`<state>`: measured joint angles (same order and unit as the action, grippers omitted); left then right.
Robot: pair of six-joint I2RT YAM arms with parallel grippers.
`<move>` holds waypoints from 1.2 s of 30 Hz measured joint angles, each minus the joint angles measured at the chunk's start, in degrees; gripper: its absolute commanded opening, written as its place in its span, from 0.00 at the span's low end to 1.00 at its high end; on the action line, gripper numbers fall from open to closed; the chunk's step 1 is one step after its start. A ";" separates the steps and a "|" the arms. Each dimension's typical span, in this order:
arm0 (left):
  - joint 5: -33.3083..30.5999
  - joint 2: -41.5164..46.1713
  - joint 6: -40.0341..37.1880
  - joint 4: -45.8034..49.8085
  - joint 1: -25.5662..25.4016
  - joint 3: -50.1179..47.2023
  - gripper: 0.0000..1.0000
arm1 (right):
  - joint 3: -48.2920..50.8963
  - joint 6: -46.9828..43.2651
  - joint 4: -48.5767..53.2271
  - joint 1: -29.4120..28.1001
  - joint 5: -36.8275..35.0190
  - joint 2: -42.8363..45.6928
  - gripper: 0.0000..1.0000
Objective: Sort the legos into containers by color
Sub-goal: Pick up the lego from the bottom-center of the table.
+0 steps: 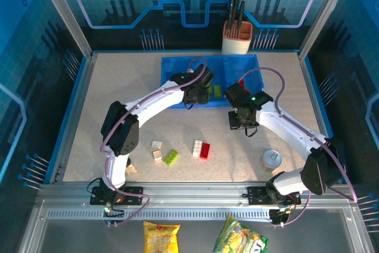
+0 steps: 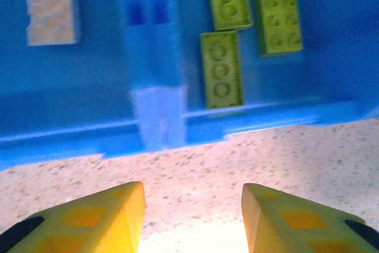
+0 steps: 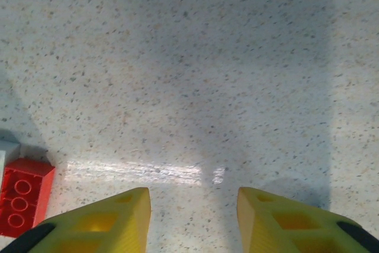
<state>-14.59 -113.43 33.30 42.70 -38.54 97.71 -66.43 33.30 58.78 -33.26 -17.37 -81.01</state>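
The blue tray (image 1: 174, 68) lies at the back middle of the table. In the left wrist view, three lime green legos (image 2: 221, 69) lie in one compartment and a cream lego (image 2: 50, 7) in the one to its left, past a divider (image 2: 155, 57). My left gripper (image 2: 192, 205) hangs open and empty over bare table just before the tray's near wall (image 2: 266, 117). My right gripper (image 3: 192, 205) is open and empty above the tabletop, with a red lego (image 3: 22, 197) at its lower left. On the table lie cream legos (image 1: 156, 145), a green lego (image 1: 171, 157), and a white lego (image 1: 197, 147) touching a red lego (image 1: 205, 150).
A beige utensil holder (image 1: 236, 38) stands behind the tray. A can with a round silver lid (image 1: 272, 159) sits near the right arm's base. A small tan jar stands by the left arm's base. Two snack bags (image 1: 161, 235) lie below the table's front rail.
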 measured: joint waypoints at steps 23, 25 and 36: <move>3.13 19.15 1.25 -7.50 9.64 -25.22 0.47 | -0.74 16.04 -7.43 -20.41 6.95 -16.37 0.49; 3.15 19.58 1.25 -7.56 9.97 -26.08 0.47 | -0.74 16.74 -7.82 -20.98 7.58 -16.90 0.50; 3.61 20.17 1.25 -8.81 10.86 -27.80 0.47 | -0.74 18.58 -10.51 -21.59 9.31 -19.21 0.50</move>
<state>-10.98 -93.25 34.54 33.89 -27.68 69.91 -67.18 51.88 48.27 -54.85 -8.05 -100.22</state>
